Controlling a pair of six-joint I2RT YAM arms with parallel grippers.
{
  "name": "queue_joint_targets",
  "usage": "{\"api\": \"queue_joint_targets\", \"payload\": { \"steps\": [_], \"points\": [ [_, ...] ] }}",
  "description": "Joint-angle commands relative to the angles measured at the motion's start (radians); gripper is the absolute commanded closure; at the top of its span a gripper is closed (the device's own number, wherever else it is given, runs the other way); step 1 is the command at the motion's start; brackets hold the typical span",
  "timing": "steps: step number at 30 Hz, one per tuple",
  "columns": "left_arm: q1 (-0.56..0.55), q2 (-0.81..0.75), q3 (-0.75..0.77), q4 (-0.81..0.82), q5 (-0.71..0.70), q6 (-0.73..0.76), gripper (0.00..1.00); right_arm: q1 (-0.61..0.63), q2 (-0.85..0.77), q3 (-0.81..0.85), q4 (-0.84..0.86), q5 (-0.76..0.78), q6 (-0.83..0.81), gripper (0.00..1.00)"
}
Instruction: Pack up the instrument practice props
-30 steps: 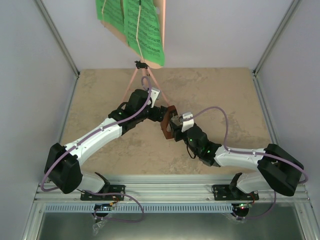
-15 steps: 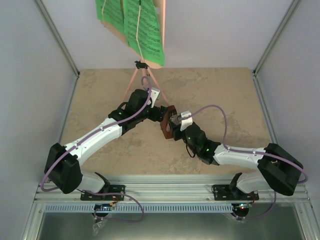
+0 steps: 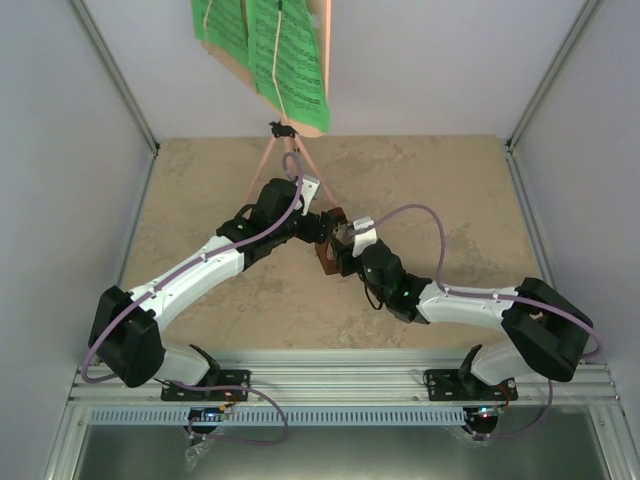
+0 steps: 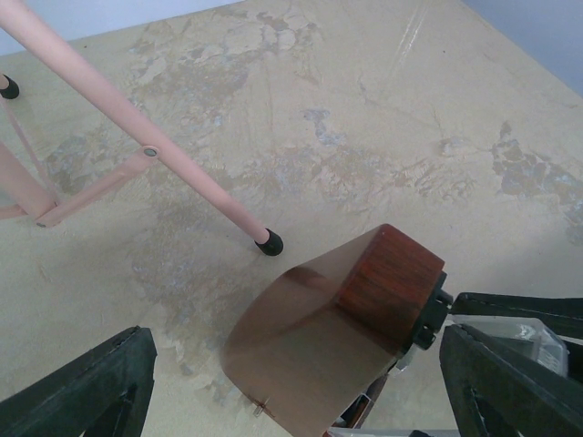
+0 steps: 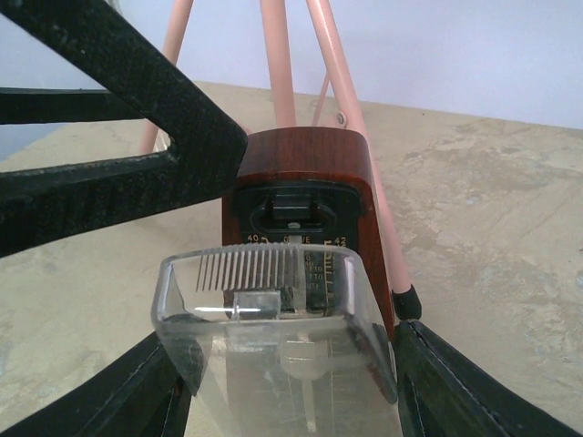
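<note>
Metronome in right hand; apex toward stand legs.

I see the metronome as glossy red-brown wood, w/ a clear ribbed cover over a black face w/ pale marks. Music stand legs are pale pink, feet black. Sheet-music pages read bright green w/ black notation. Table is beige, mottled grey-tan like stone. Left arm & right arm are white w/ black joints; cables purple.
</note>
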State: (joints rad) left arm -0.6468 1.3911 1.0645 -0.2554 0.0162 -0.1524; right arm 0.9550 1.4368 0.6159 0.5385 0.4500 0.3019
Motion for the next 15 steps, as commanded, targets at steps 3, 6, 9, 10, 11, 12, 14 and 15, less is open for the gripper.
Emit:
{"api": "queue_joint_targets", "payload": {
  "steps": [3,6,9,10,11,12,14,15],
  "points": [
    [0.004,-0.008,-0.005,0.002,-0.036,0.018,0.12,-0.005,0.040,0.003,-0.073,0.004,-0.007,0.41],
    [0.004,-0.015,-0.005,0.004,-0.054,0.017,0.12,-0.008,0.042,0.004,-0.071,0.000,-0.008,0.40],
    [0.004,-0.025,-0.002,-0.005,-0.089,0.024,0.10,-0.013,0.040,0.004,-0.071,-0.007,-0.009,0.38],
    [0.004,-0.029,-0.002,-0.008,-0.096,0.027,0.10,-0.014,0.040,0.005,-0.071,-0.011,-0.010,0.38],
    [0.004,-0.034,-0.003,-0.007,-0.098,0.028,0.10,-0.016,0.038,0.005,-0.071,-0.015,-0.010,0.37],
    [0.008,-0.038,-0.004,-0.006,-0.100,0.029,0.09,-0.019,0.037,0.006,-0.070,-0.017,-0.010,0.37],
    [0.011,-0.044,-0.006,-0.003,-0.104,0.031,0.09,-0.023,0.040,0.012,-0.074,-0.025,-0.012,0.36],
    [0.014,-0.046,-0.007,-0.002,-0.105,0.031,0.09,-0.026,0.040,0.015,-0.078,-0.029,-0.013,0.36]
  ]
}}
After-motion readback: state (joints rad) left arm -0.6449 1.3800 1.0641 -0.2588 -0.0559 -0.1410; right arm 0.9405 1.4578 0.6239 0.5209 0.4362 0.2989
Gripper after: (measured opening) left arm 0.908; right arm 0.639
